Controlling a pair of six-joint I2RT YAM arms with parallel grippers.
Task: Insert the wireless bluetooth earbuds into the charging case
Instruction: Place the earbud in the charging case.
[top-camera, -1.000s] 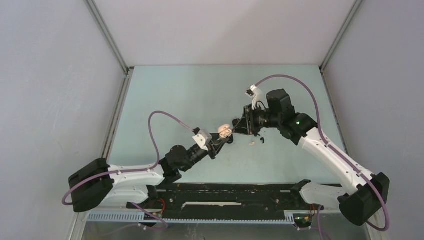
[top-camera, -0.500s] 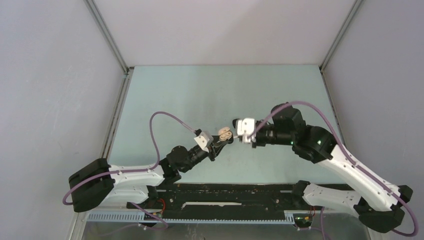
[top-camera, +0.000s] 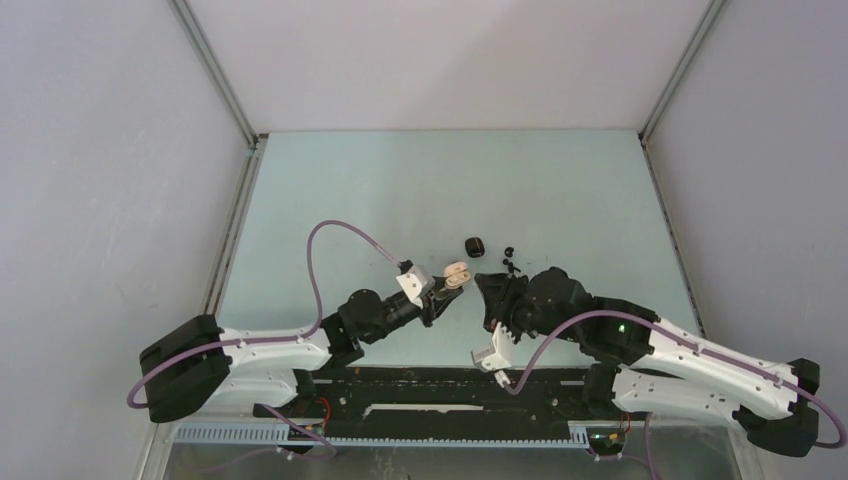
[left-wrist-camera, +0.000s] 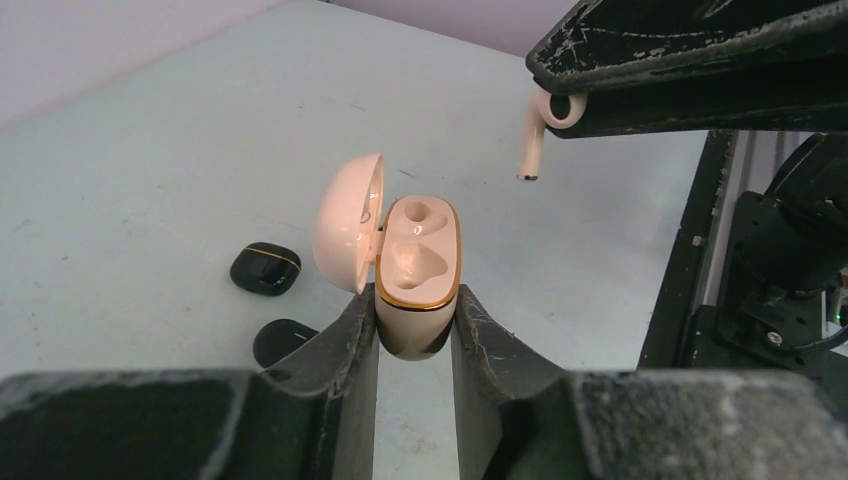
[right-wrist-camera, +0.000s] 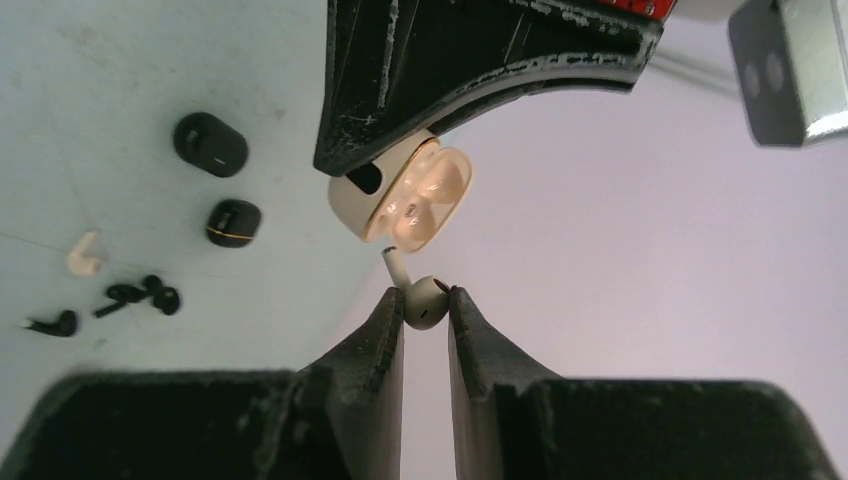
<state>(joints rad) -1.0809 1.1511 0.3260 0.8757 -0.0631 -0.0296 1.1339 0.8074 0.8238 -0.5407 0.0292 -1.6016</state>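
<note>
L end effector (left-wrist-camera: 415, 318) clamps the open charging case (left-wrist-camera: 418, 262), up over mid tabletop (top-camera: 350, 190). R end effector (right-wrist-camera: 427, 312) pinches a white earbud (right-wrist-camera: 422, 296), stem twd the case, close but apart. Loose black earbuds (right-wrist-camera: 140, 296) lie on the tabletop.

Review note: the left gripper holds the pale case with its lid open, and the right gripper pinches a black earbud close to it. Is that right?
Not quite. The earbud in the right gripper is white, not black, as the right wrist view shows. The rest stands: the left gripper holds the pale case with its lid open, and the earbud is close to it, not yet seated.
</note>
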